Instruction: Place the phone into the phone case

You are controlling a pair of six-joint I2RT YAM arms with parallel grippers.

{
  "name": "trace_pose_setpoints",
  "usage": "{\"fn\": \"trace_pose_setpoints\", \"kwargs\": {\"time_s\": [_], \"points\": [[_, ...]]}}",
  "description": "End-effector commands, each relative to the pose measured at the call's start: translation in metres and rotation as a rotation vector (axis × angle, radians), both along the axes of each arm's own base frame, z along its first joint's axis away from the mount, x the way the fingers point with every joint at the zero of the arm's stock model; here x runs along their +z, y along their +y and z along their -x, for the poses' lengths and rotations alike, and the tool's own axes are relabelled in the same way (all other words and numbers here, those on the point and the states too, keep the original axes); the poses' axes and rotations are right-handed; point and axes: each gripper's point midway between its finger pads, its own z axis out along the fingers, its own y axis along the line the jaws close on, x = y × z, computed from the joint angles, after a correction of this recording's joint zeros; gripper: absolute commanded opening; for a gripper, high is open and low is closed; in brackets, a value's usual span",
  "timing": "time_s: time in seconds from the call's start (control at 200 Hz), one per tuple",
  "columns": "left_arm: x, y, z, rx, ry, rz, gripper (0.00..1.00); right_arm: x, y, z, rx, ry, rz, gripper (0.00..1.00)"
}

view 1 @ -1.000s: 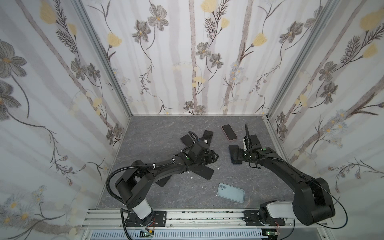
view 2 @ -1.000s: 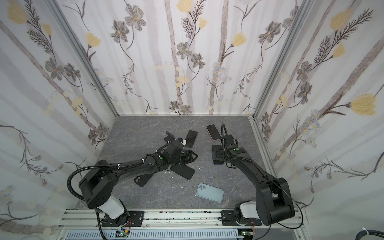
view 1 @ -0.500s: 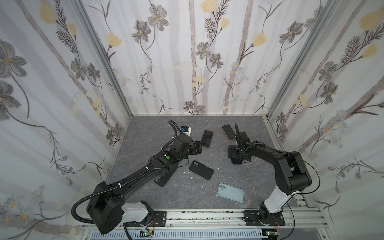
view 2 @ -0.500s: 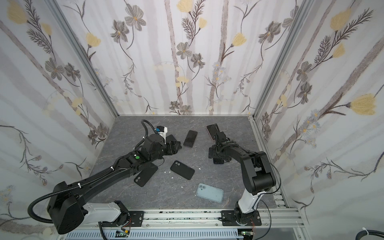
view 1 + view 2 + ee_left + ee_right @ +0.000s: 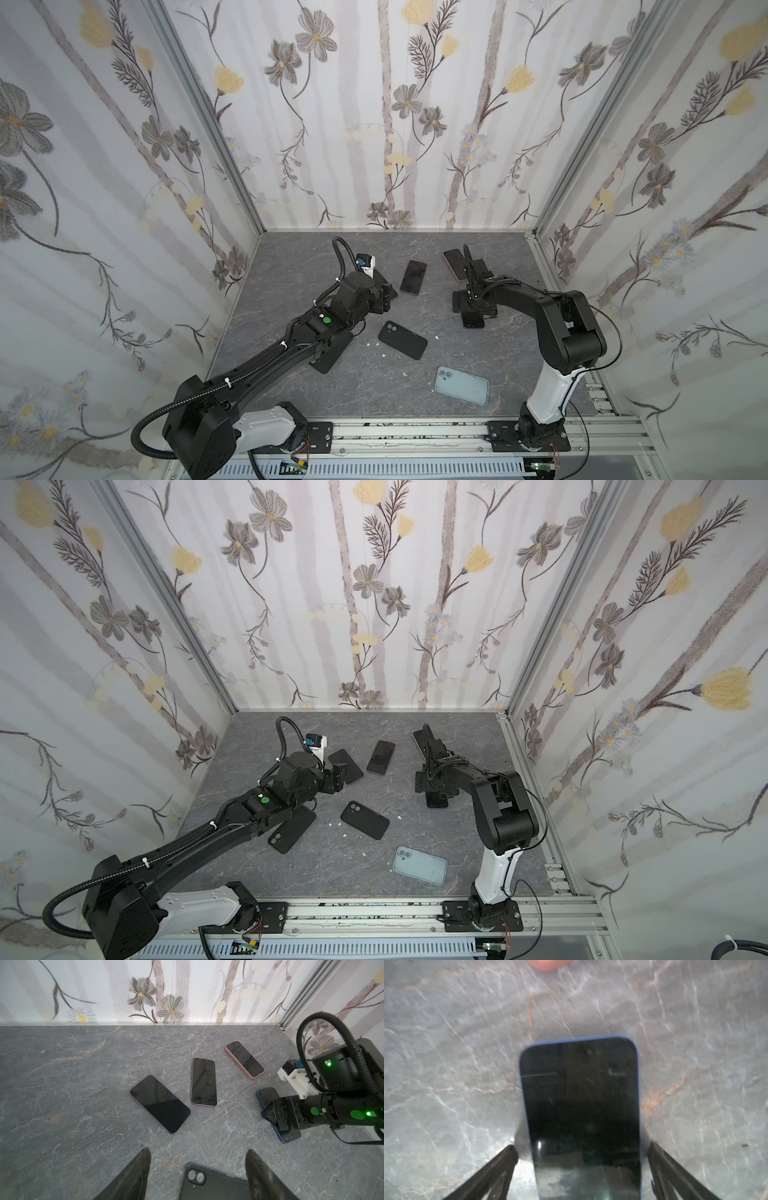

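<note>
Right gripper, jaws spread wide and empty, straddles the blue-edged dark-screened phone, whose long axis runs lengthwise between them.

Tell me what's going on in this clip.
The right gripper is open, with its jaws on either side of a blue-edged phone that lies screen-up on the table, not yet closed on it. The left gripper is also open and empty, close to a black case. A light blue case lies apart near the front. Nothing is held yet.
</note>
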Motion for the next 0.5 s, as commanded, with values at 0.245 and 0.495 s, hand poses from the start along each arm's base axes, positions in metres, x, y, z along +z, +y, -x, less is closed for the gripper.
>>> {"fn": "trace_pose_setpoints", "kwargs": {"time_s": [0.245, 0.495], "points": [[-0.013, 0.003, -0.004, -0.016, -0.005, -0.065, 0.73, -0.025, 0.002, 0.031, 0.059, 0.174, 0.031, 0.85], [-0.018, 0.006, -0.006, -0.018, 0.007, -0.068, 0.73, -0.03, 0.006, 0.037, 0.099, 0.217, 0.039, 0.75]]}}
